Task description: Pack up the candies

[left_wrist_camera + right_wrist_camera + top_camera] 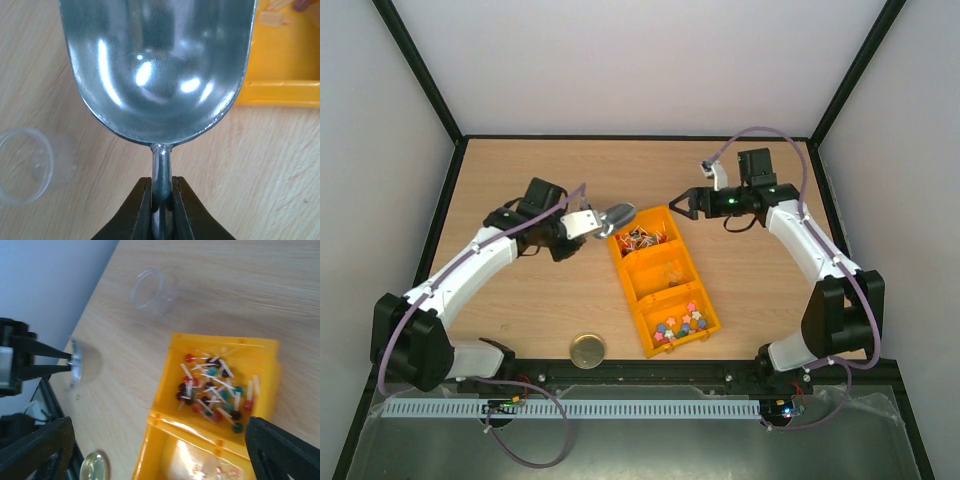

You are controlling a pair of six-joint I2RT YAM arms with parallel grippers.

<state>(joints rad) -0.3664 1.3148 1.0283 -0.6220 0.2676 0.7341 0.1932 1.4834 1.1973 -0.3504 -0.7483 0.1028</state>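
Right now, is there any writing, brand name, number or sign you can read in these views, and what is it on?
None: no text can be read in any view.
The yellow tray, gold lid, metal scoop and clear cup show no label, brand or number.
The candies are too small and blurred to show any print.

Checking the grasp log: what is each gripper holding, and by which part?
The left gripper clamps the metal scoop by its handle; right gripper holds nothing.
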